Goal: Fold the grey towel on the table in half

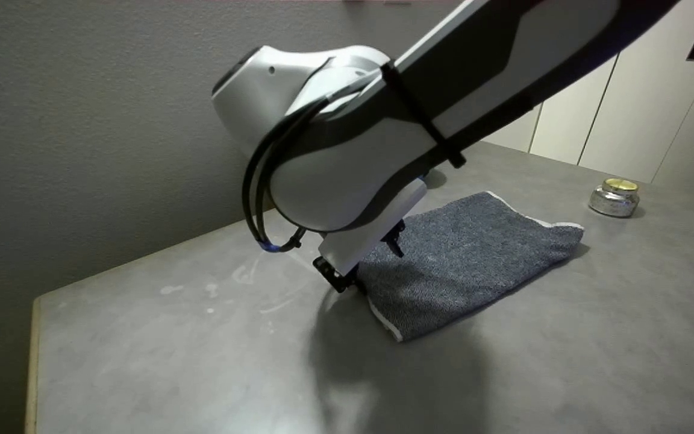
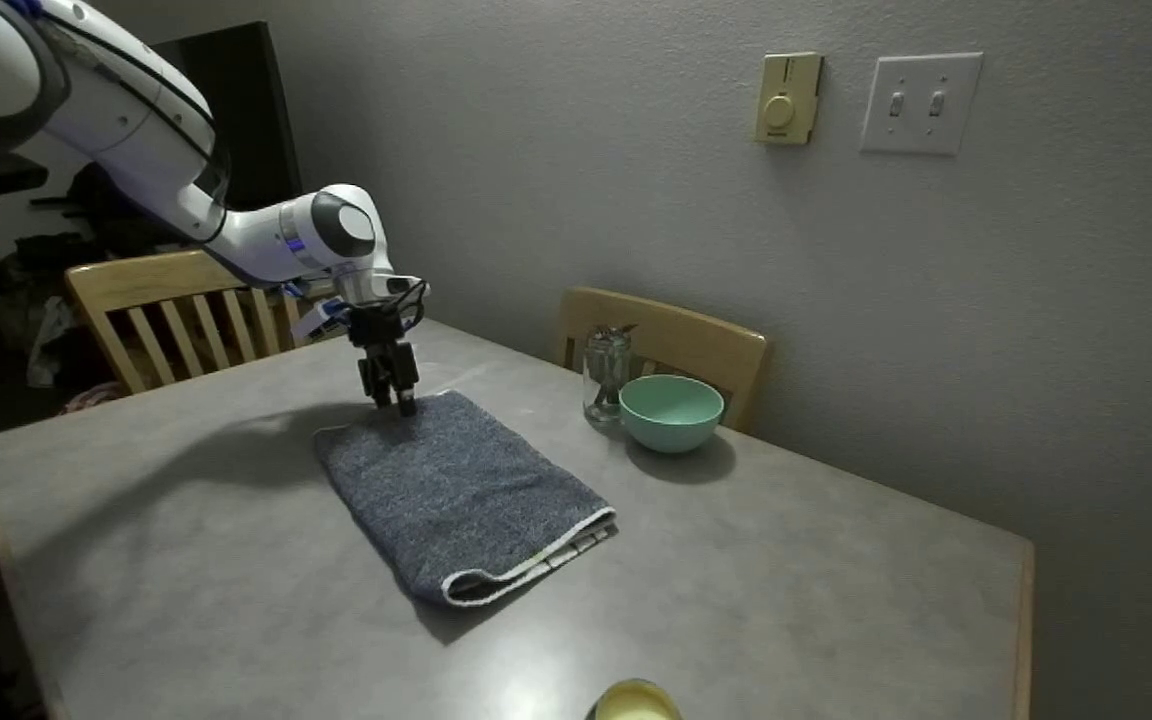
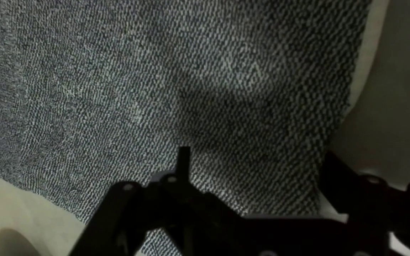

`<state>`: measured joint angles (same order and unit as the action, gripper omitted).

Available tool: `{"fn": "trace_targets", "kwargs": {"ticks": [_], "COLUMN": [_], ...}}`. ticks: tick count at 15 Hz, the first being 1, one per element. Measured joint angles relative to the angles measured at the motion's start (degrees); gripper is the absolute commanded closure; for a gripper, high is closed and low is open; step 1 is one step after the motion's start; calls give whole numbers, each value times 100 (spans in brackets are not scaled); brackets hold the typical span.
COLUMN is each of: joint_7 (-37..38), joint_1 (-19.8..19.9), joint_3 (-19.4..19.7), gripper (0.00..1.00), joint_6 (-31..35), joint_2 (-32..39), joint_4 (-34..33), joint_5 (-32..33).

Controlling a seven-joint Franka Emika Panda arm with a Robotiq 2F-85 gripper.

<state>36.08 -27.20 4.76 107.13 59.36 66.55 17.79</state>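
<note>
grey towel [image 2: 471, 490]: one piece, coarse weave, pale trim; lies on the table [image 2: 836, 570], apparently doubled, a rounded bend along one long side and a striped layer peeping from under one short end. gripper [image 2: 393, 408]: low over the towel's opposite short end. fingers [image 3: 183, 163]: spread wide, nothing seen held; one over the towel's cloth, the other at its trimmed edge, whether beneath or just beside it cannot be told. green bowl [image 2: 671, 412] and glass jar [image 2: 606, 375]: next to each other, apart from the towel's long side without the bend. silver jar [image 1: 615, 200]: past the towel's striped end. step in hand, by judgement: taking a pinch at that trimmed edge to true up a half fold that looks largely made; a release cannot be ruled out. handling notes: keep the tips just clear of the table, seat the outer one under the trim, close slowly. for squaring, hold the upper layer alone, since a bite through both would likely drag the whole towel. draw it low and level until the edges meet, watching for a ruck in the soft cloth. when letting go, part the fingers fully and lift straight up, lest the weave snag and undo the fold.
</note>
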Motion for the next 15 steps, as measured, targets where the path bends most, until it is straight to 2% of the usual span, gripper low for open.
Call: {"fn": "trace_targets", "kwargs": {"ticks": [7, 8, 12, 15], "joint_7": [0, 0, -37, -333], "joint_1": [-9, -12, -14, -11], "joint_3": [0, 0, -9, -90], "gripper": [95, 99, 98, 98], "joint_6": [-172, -200, -342, -409], "joint_2": [115, 141, 247, 279], "joint_4": [-174, -208, -358, -448], "joint_5": [0, 0, 0, -16]}}
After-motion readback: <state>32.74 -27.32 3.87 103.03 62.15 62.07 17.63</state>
